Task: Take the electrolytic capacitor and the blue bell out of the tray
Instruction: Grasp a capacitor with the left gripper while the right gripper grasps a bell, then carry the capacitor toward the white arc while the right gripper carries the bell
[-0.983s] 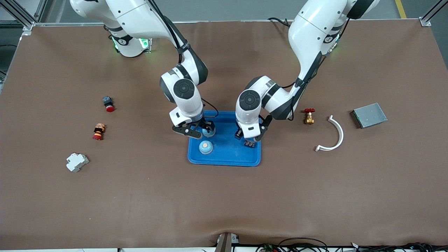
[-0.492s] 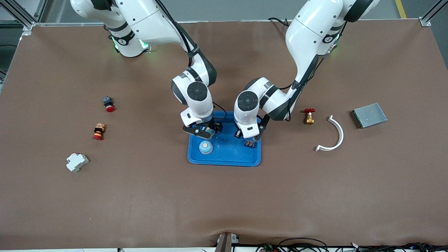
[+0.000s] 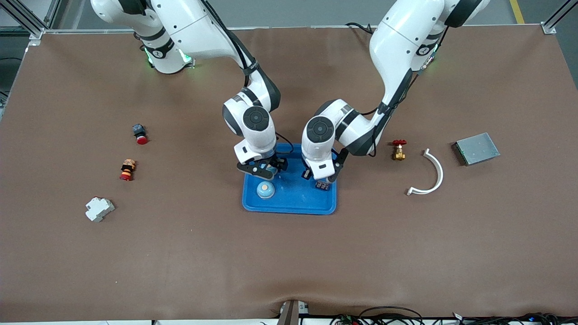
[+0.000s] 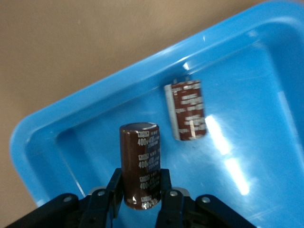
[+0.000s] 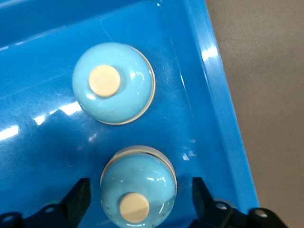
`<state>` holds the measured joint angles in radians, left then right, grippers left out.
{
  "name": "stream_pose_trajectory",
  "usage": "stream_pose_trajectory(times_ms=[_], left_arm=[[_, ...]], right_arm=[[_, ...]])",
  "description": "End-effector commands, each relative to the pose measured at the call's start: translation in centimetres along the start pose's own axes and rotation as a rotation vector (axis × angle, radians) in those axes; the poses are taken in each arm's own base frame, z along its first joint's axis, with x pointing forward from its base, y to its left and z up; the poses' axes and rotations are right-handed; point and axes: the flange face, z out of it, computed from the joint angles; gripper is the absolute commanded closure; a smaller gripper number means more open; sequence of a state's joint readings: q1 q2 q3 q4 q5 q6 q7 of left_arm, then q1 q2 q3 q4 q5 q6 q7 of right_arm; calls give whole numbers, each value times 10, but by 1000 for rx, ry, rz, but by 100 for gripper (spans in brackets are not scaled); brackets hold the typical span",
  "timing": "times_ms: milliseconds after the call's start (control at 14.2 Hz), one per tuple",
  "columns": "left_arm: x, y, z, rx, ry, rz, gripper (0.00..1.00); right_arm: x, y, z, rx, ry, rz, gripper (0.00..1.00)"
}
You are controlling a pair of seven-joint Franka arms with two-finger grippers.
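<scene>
A blue tray (image 3: pixel 293 205) lies mid-table. My left gripper (image 3: pixel 318 177) is over the tray's end toward the left arm. In the left wrist view this gripper (image 4: pixel 140 178) is shut on a dark brown capacitor (image 4: pixel 141 152), held upright. A second capacitor (image 4: pixel 187 111) lies flat in the tray (image 4: pixel 109 76); it also shows in the front view (image 3: pixel 322 185). My right gripper (image 3: pixel 266 170) is low over the tray's other end. Its open fingers (image 5: pixel 80 197) stand either side of a light blue bell (image 5: pixel 137 178) without touching it. Another bell (image 5: pixel 114 83) sits beside it, nearer the front camera (image 3: pixel 265 190).
Toward the left arm's end lie a brass valve with a red handle (image 3: pixel 398 150), a white curved piece (image 3: pixel 429 174) and a grey plate (image 3: pixel 477 148). Toward the right arm's end lie a red-capped button (image 3: pixel 140 133), a small striped part (image 3: pixel 127 169) and a white block (image 3: pixel 99 209).
My right gripper has moved over the tray toward the left arm's end, then nearly stopped. My left gripper has shifted only slightly with the capacitor.
</scene>
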<state>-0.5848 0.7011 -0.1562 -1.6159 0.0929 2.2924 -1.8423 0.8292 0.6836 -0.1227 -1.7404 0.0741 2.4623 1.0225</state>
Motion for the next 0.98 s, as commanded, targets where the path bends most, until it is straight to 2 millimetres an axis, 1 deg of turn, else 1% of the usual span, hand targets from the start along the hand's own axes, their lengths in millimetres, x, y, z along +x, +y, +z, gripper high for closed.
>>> stream_pose_trajectory(times_ms=[0, 70, 140, 211, 351, 492, 562, 632, 702, 773, 843, 913], left_arm=[[13, -3, -66, -3, 65, 84, 100], [21, -4, -90, 4, 77, 146, 100], [33, -5, -111, 7, 84, 179, 100], [49, -7, -129, 11, 90, 201, 100], [82, -13, -155, 45, 94, 268, 100], [118, -20, -172, 75, 84, 302, 100], [137, -24, -179, 86, 84, 302, 100], [152, -28, -180, 115, 79, 312, 100], [166, -32, -180, 138, 73, 324, 100], [192, -41, -176, 158, 66, 340, 100], [208, -50, -171, 177, 61, 364, 100], [225, -61, -160, 199, 53, 382, 100]], right_arm=[[7, -6, -4, 12, 2, 30, 75], [7, -8, -6, 15, 2, 30, 95], [6, -9, -6, 14, 1, 29, 100], [3, -11, -6, 12, -1, 28, 100], [3, -14, -12, 17, 0, 40, 100], [2, -17, -21, 10, -8, 34, 100], [4, -20, -30, 2, -15, 33, 100], [6, -24, -38, -14, -27, 31, 100], [9, -27, -51, -28, -38, 26, 100], [15, -25, -60, -41, -46, 20, 100], [21, -21, -70, -41, -52, -10, 100], [33, -12, -82, -41, -58, -42, 100]])
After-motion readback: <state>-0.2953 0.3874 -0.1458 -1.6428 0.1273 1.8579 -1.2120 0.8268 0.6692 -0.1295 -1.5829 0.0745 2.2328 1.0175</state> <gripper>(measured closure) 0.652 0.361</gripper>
